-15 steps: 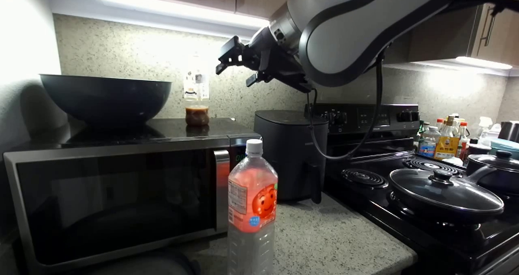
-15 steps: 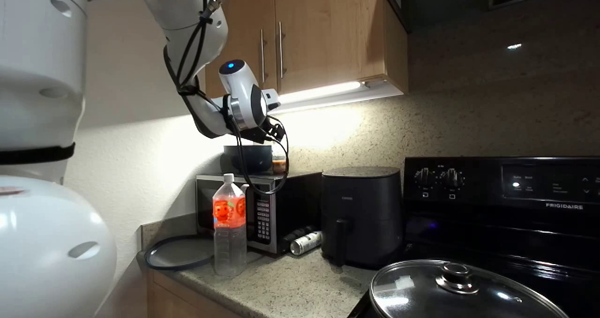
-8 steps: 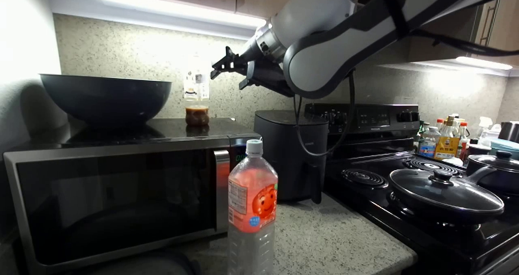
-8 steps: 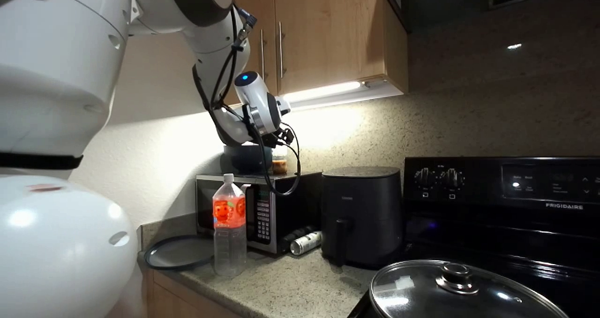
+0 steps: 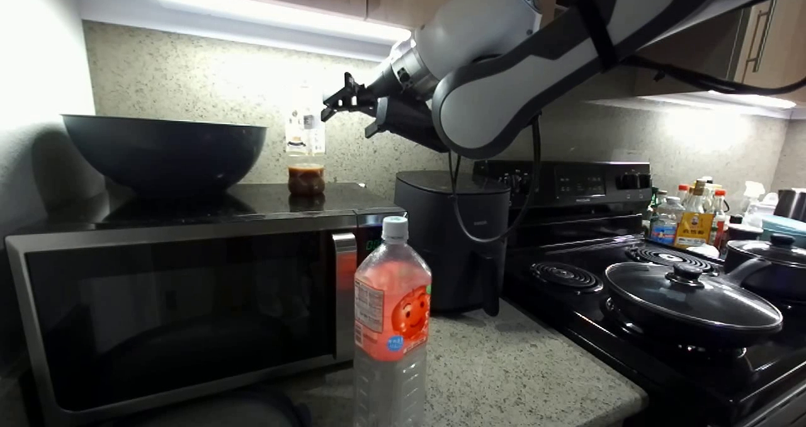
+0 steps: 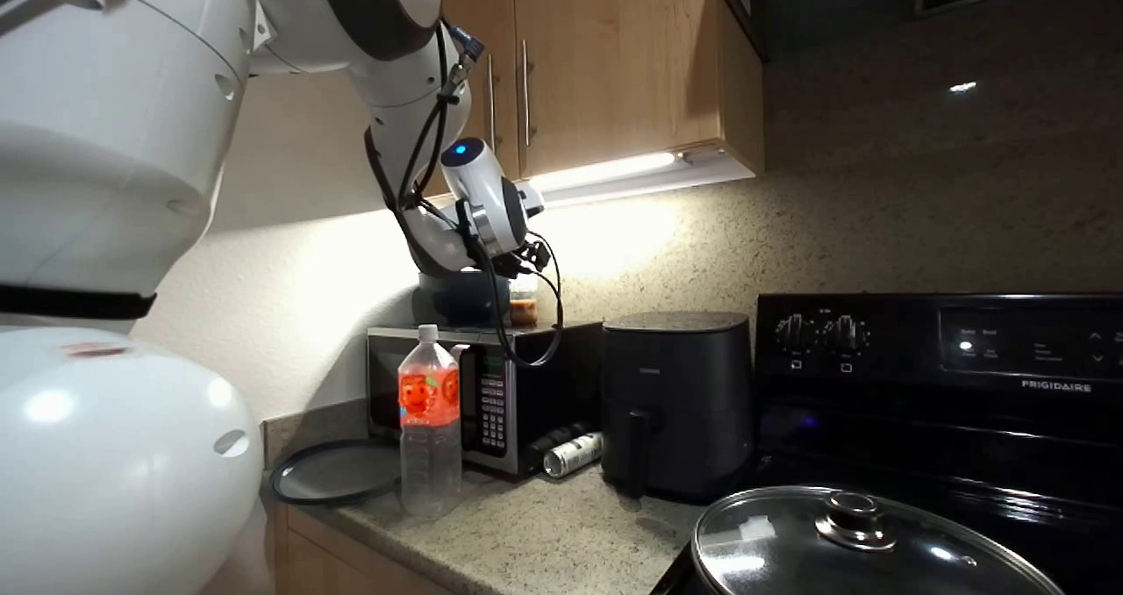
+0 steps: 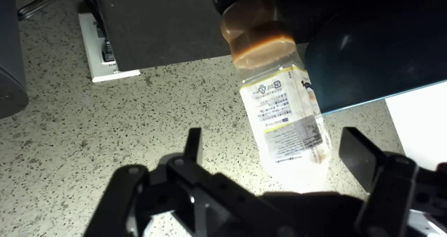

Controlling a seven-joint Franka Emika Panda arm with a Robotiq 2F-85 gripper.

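My gripper stands open with nothing between its pads. A bottle with a white label and brown sauce at its base appears beyond and between the fingers in the wrist view, its washed-out upper end nearest me. It stands upright on the microwave. In an exterior view the gripper hangs just to the right of the bottle, apart from it, at about label height. A large dark bowl sits beside the bottle on the microwave. In an exterior view the wrist hides the fingers and part of the bowl.
A tall clear bottle with an orange label stands on the counter before the microwave. A black air fryer is below the arm. A lidded pan rests on the stove. Overhead are wall cabinets. A can lies by the microwave.
The arm has brought the open gripper closer to the sauce bottle, leftward in an exterior view, and slightly lower. Motion was larger at first and small lately. Bottles and bowl have stayed put.
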